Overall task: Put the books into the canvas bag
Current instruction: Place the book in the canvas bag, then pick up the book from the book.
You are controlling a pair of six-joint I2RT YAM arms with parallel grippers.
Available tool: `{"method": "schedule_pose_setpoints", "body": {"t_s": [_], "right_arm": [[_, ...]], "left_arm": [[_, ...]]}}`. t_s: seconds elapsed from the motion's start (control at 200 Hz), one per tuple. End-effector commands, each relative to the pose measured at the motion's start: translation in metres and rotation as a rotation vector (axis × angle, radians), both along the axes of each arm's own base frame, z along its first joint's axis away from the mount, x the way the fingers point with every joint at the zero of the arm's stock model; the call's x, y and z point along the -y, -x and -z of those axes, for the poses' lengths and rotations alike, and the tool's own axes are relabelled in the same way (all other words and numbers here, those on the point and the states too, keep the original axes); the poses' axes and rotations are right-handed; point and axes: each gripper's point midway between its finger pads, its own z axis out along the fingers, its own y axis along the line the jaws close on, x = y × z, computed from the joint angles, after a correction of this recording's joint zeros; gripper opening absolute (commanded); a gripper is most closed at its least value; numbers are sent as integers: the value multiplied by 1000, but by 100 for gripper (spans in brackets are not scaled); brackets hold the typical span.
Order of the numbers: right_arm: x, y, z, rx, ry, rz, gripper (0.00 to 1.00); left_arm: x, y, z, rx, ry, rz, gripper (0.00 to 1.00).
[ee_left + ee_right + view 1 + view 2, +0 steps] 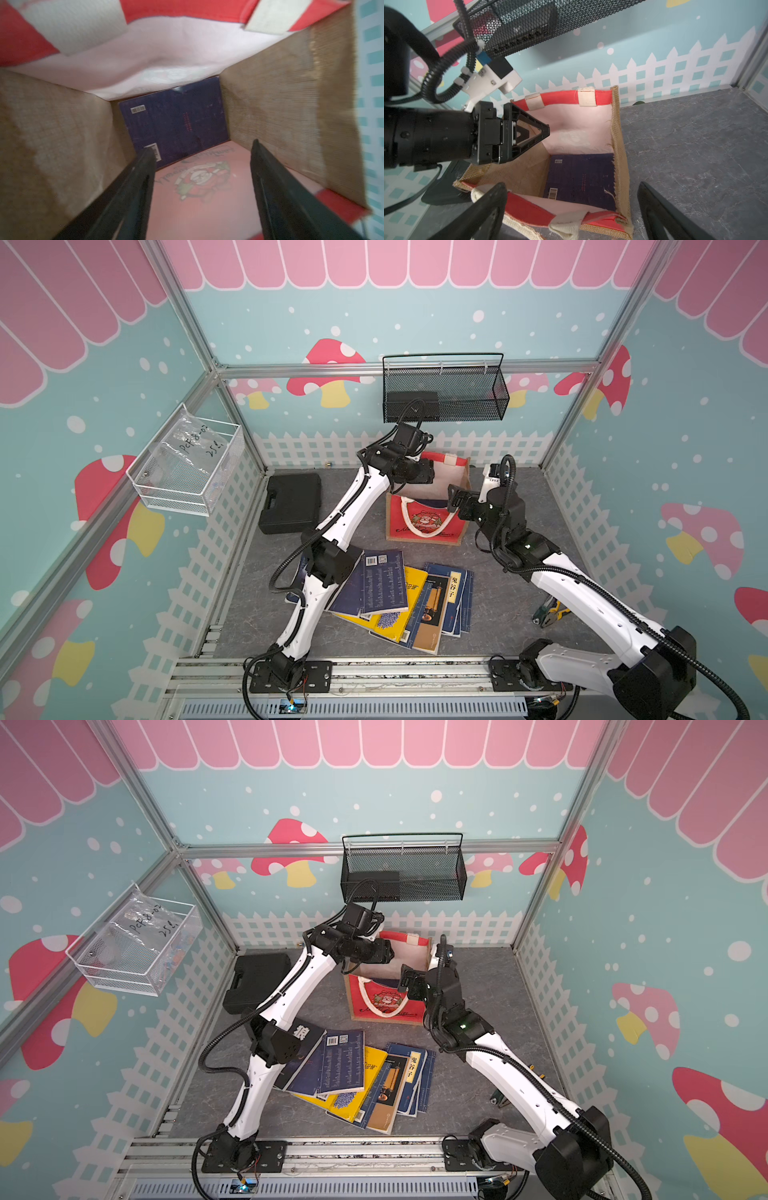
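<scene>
Entry: book count and positions.

One dark blue book (581, 178) lies flat on the floor of the canvas bag (428, 526), barcode side up. You can check it in both wrist views. The bag stands upright and open, with its red Santa panel facing the arm bases. It has jute sides and a white lining.

The other books (399, 601) lie outside it, in a loose overlapping pile on the grey table (498, 593) in front of the bag and apart from it. The dark blue ones are on top, a yellow one lies under them, and a black-and-tan one with a gold scroll is at the pile's right. Your left arm's elbow hangs over the pile's left end.

The left gripper (202, 145) is at the bag's mouth, aimed down into it, with its jaws spread wide and nothing between them.

The right gripper (572, 185) is at the bag's front rim near its right corner, jaws fully spread and empty. One finger overlaps the rim and white handle in the right wrist view, so you cannot tell whether it touches the fabric.

Around the bag:
- A black case (291, 502) lies flat on the table to its left.
- A black mesh basket (444, 393) hangs on the wall behind and above it.
- Pliers (550, 612) lie well off to its right, partly behind the right arm.
</scene>
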Motion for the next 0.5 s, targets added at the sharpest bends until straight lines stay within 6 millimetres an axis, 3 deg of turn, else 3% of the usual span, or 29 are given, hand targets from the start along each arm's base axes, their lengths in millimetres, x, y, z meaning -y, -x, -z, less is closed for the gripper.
{"method": "schedule_pose_setpoints", "body": {"t_s": [0.0, 0.13, 0.135, 0.4, 0.495], "right_arm": [[-22, 15, -6, 49, 50, -185, 98], [-47, 44, 14, 20, 54, -388, 95], [-49, 45, 15, 18, 53, -395, 95], [-97, 112, 60, -13, 66, -657, 95], [-114, 130, 76, -22, 63, -725, 98]], "left_arm": [[-5, 29, -64, 63, 105, 71, 81], [-19, 64, -62, 20, 69, 115, 86], [-19, 65, -54, 2, 57, 115, 87], [-81, 136, -18, 26, -12, 47, 98], [-107, 159, 6, 19, -31, 1, 98]]}}
